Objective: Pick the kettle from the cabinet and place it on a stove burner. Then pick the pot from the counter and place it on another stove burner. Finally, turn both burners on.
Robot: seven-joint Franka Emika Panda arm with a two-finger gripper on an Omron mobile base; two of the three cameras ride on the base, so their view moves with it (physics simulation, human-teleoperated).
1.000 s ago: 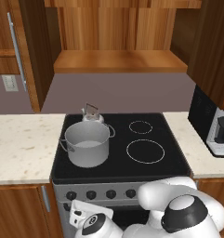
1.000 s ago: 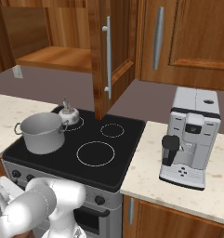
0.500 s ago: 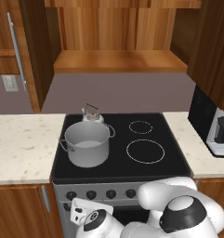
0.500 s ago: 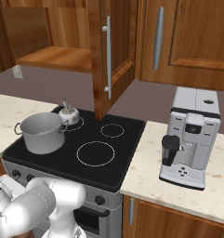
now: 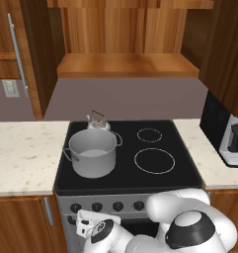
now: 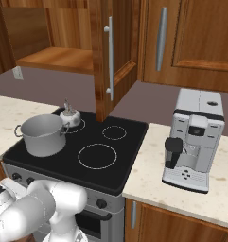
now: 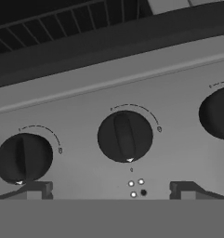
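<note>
Wide grey metal stockpot [image 5: 93,153] and small shiny silver kettle [image 5: 97,122] sit on the black stove's [image 5: 184,168] 2 left burners, while the gripper [image 7: 111,190], fingers apart, faces a round black knob [image 7: 125,136].

I am looking at 3 matt black knobs [image 7: 125,136] on a smooth brushed-grey stove panel [image 7: 85,111], while a dull grey metal pot [image 5: 92,153] and shiny silver kettle [image 5: 97,122] are sitting on glossy black glass [image 5: 184,168] between speckled stone counter [image 5: 21,153] under warm grained-wood cabinet [image 5: 125,64].
</note>
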